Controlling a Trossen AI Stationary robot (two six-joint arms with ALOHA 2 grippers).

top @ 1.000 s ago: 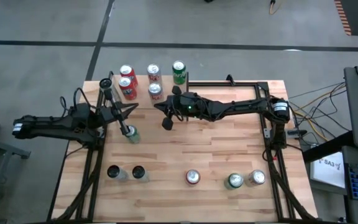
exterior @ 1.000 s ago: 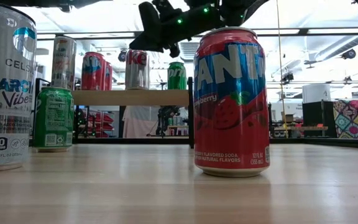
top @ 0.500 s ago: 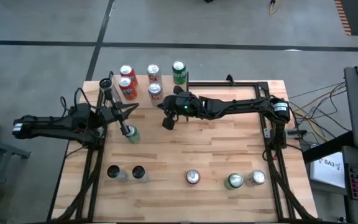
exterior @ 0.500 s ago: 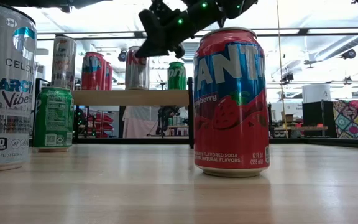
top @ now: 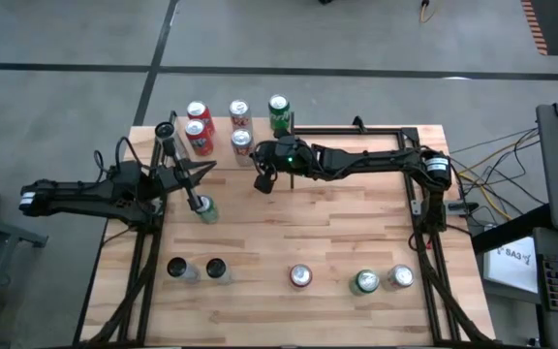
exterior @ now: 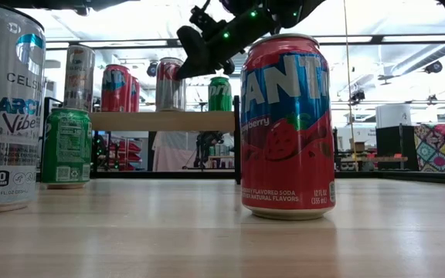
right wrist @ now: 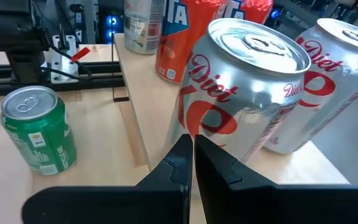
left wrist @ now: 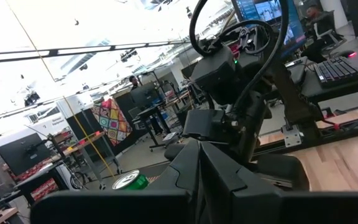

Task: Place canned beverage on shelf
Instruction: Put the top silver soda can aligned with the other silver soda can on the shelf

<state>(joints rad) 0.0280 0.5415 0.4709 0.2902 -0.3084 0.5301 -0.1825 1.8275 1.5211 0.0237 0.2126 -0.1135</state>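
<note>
The right gripper (top: 263, 182), clenched and empty, hovers just beside a silver Diet Coke can (right wrist: 247, 93) standing upright on the shelf (exterior: 164, 120), seemingly freshly set there, while the left gripper (top: 194, 200), also clenched, waits by a green can (top: 206, 210) on the table.

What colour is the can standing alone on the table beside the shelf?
Green, with a silver top; the can shows best in the right wrist view.
</note>
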